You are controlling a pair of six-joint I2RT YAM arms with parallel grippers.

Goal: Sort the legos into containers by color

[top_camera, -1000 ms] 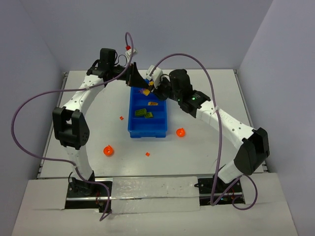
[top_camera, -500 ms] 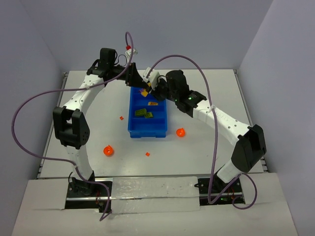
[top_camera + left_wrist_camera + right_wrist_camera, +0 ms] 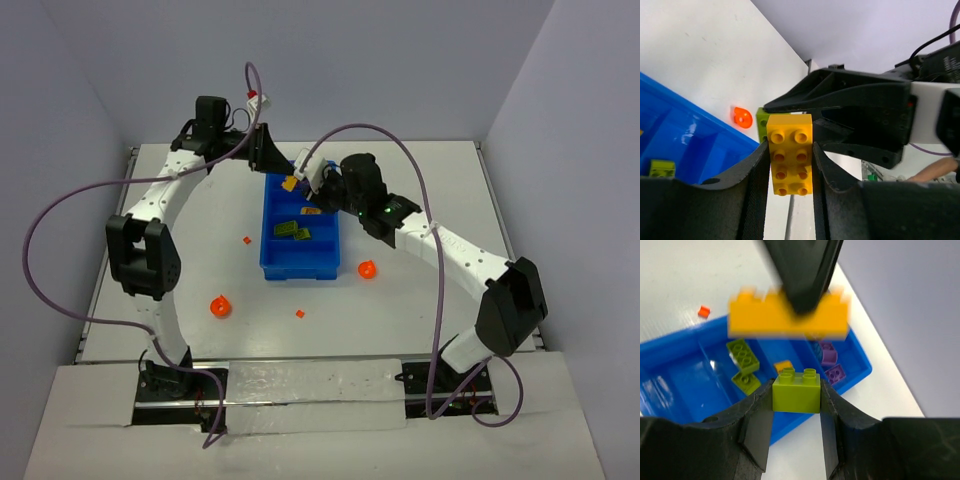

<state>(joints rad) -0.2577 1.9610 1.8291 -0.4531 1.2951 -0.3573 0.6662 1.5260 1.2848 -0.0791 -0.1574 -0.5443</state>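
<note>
Now, left gripper: fingers pinch the yellow lego by its long sides.
right gripper: clamped on the lime lego, studs up.
lime lego: just beyond the yellow lego, past the left fingertips; contact unclear.
blue tray: below and beyond both grippers, with purple legos farthest.

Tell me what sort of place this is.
Probably a robotics test booth: a left arm and right arm bolted to a white table, plain panels closing it in on three sides, and a blue tray of toy bricks.
</note>
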